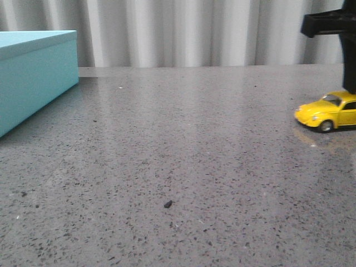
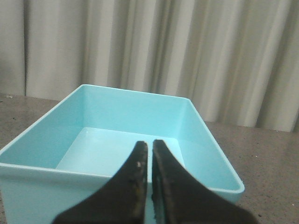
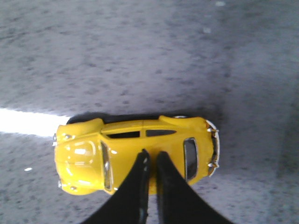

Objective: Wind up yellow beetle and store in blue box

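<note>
The yellow beetle stands on its wheels at the far right of the grey table, nose pointing left. In the right wrist view the beetle lies crosswise right under my right gripper. Its jaws are shut with only a thin slit between them, the tips over the roof; I cannot tell if they touch it. In the front view the right gripper comes down onto the car's roof. The blue box stands at the far left. My left gripper is shut and empty, hovering over the open, empty blue box.
A grey speckled tabletop stretches between box and car. A small dark speck lies near the front middle. A pale curtain hangs behind the table's far edge.
</note>
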`<action>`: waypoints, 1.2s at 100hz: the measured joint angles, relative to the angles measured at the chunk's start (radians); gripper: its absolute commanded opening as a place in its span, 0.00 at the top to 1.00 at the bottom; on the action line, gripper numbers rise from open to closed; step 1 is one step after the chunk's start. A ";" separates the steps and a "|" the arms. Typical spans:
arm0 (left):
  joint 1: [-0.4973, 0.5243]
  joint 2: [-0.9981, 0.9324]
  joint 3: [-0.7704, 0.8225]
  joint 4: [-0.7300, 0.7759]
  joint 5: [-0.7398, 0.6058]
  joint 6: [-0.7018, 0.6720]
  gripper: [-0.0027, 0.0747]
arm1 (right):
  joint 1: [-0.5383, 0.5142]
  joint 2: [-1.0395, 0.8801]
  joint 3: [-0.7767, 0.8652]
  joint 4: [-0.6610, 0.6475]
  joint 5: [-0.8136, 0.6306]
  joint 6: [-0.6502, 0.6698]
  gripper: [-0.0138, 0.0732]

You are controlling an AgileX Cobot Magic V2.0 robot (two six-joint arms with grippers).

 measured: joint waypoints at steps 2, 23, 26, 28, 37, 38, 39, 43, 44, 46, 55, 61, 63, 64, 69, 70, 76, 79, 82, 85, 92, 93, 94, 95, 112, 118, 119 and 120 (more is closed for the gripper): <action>0.000 0.000 0.000 0.000 0.000 0.000 0.99 | -0.006 0.000 0.000 -0.004 0.000 0.000 0.89; 0.000 0.000 0.000 0.000 0.000 0.000 0.99 | -0.073 0.014 0.000 -0.027 0.016 0.000 0.89; 0.000 0.000 0.000 0.000 0.000 0.000 0.99 | -0.074 0.016 0.002 -0.030 0.017 0.000 0.89; 0.000 0.000 0.000 0.000 0.000 0.000 0.99 | -0.074 0.016 0.002 -0.030 0.017 0.000 0.89; 0.000 0.000 0.000 0.000 0.000 0.000 0.99 | -0.076 0.005 0.002 -0.032 0.017 0.000 0.89; 0.000 0.000 0.000 0.000 0.000 0.000 0.99 | -0.076 0.000 0.002 -0.032 0.015 0.000 0.89; 0.000 0.000 0.000 0.000 0.000 0.000 0.99 | -0.076 -0.002 0.004 -0.032 0.015 0.000 0.89; 0.000 0.000 0.000 0.000 0.000 0.000 0.99 | -0.076 -0.017 0.004 -0.030 0.007 0.000 0.89; 0.000 0.000 0.000 0.000 0.000 0.000 0.99 | -0.076 -0.020 0.004 -0.030 0.006 0.000 0.89; 0.000 0.000 0.000 0.000 0.000 0.000 0.99 | -0.076 -0.030 0.004 -0.028 0.002 0.000 0.89; 0.000 0.000 0.000 0.000 0.000 0.000 0.99 | -0.076 -0.076 0.004 -0.017 -0.018 0.000 0.89; 0.000 0.000 0.000 0.000 0.000 0.000 0.99 | -0.076 -0.105 0.004 -0.008 -0.026 0.000 0.89; 0.000 0.000 0.000 0.000 0.000 0.000 0.99 | -0.076 -0.114 0.004 -0.006 -0.027 0.000 0.89; 0.000 0.000 0.000 0.000 0.000 0.000 0.99 | -0.076 -0.120 0.004 -0.006 -0.031 0.000 0.89; 0.000 0.000 0.000 0.000 0.000 0.000 0.99 | -0.076 -0.137 0.004 -0.003 -0.034 0.000 0.89; 0.000 0.000 0.000 0.000 0.000 0.000 0.99 | -0.076 -0.139 0.004 -0.003 -0.036 0.000 0.89; 0.000 0.000 0.000 0.000 0.000 0.000 0.99 | -0.076 -0.152 0.004 -0.003 -0.036 0.000 0.89; 0.000 0.000 0.000 0.000 0.000 0.000 0.99 | -0.076 -0.157 0.004 -0.003 -0.037 0.000 0.89; 0.000 0.000 0.000 0.000 0.000 0.000 0.99 | -0.076 -0.159 0.004 -0.002 -0.037 0.000 0.89; 0.000 0.000 0.000 0.000 0.000 0.000 0.99 | -0.076 -0.162 0.004 -0.002 -0.037 0.000 0.89; 0.000 0.000 0.000 0.000 0.000 0.000 0.99 | -0.076 -0.165 0.004 0.002 -0.038 0.000 0.89; 0.000 0.000 0.000 0.000 0.000 0.000 0.99 | -0.076 -0.165 0.004 0.002 -0.038 0.000 0.89; 0.000 0.000 0.000 0.000 0.000 0.000 0.99 | -0.076 -0.165 0.004 0.004 -0.038 0.000 0.89; 0.000 0.000 0.000 0.000 0.000 0.000 0.99 | -0.076 -0.165 0.004 0.004 -0.038 0.000 0.89; 0.000 0.000 0.000 0.000 0.000 0.000 0.99 | -0.076 -0.165 0.004 0.026 -0.038 0.000 0.89; 0.000 0.000 0.000 0.000 0.000 0.000 0.99 | -0.076 -0.165 0.004 0.031 -0.038 0.000 0.89; 0.000 0.000 0.000 0.000 0.000 0.000 0.99 | -0.076 -0.165 0.004 0.031 -0.038 0.000 0.89; 0.000 0.000 0.000 0.000 0.000 0.000 0.99 | -0.076 -0.165 0.004 0.031 -0.038 0.000 0.89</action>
